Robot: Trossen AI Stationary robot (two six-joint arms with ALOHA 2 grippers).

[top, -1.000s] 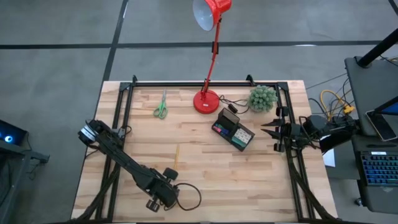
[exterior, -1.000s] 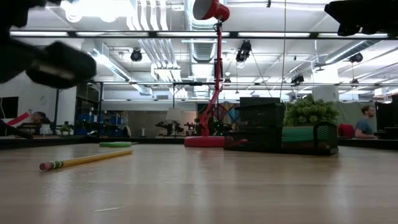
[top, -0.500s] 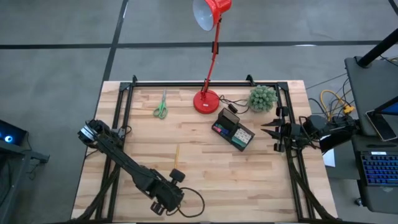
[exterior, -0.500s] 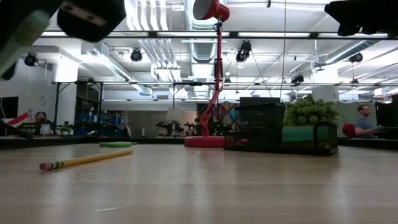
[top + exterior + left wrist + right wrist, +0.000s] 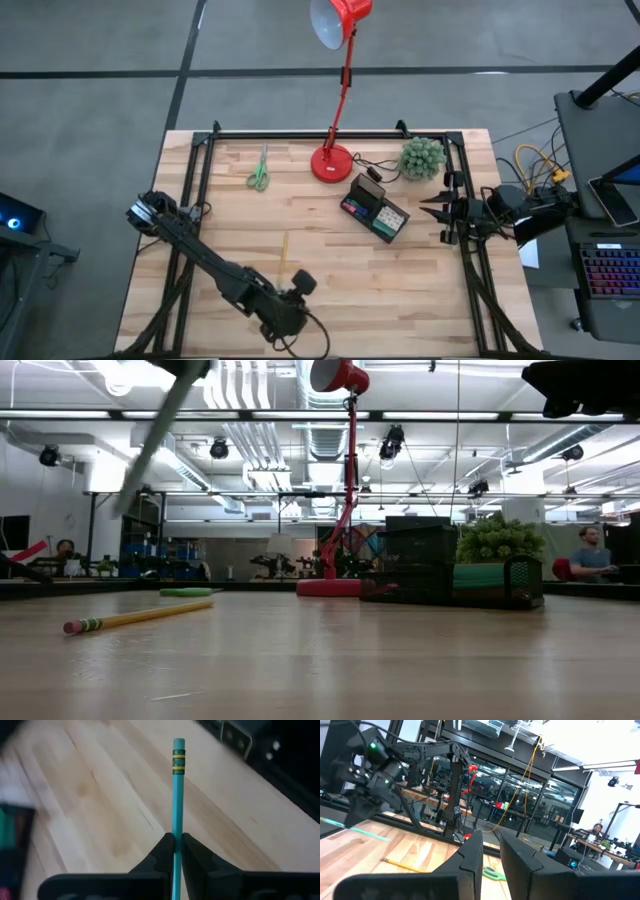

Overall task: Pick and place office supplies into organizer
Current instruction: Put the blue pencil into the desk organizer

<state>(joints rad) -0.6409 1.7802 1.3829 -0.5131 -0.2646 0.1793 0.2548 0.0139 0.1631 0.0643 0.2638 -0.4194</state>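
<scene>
My left gripper (image 5: 290,312) hangs over the table's near edge, left of the middle, and is shut on a teal pencil (image 5: 177,795) with a green-and-yellow band at its far end. In the low view the teal pencil shows as a slanted bar in the air. A yellow pencil (image 5: 284,250) lies flat on the wood. Green-handled scissors (image 5: 259,172) lie at the far left. The black organizer (image 5: 378,210) stands right of the centre. My right gripper (image 5: 443,208) waits at the table's right edge, open, with nothing between its fingers (image 5: 470,857). My left gripper pinches the teal pencil's shaft (image 5: 174,827) between its two fingers (image 5: 162,851). The pencil runs along the fingers and sticks out past their free ends, banded end foremost. The gripper slants downward. The pencil is lifted clear of the table and tilted.
A red desk lamp (image 5: 333,160) stands at the far middle, with a green ball-shaped plant (image 5: 422,157) to its right. Black frame rails (image 5: 195,170) run along the table's sides. Bare wood lies between the pencil and the organizer.
My left gripper has risen and gone toward the table's right edge along the near side, rolling as it went. It stays shut on the teal pencil, which has gone up with it. In the low view the gripper has almost left the top of the picture.
</scene>
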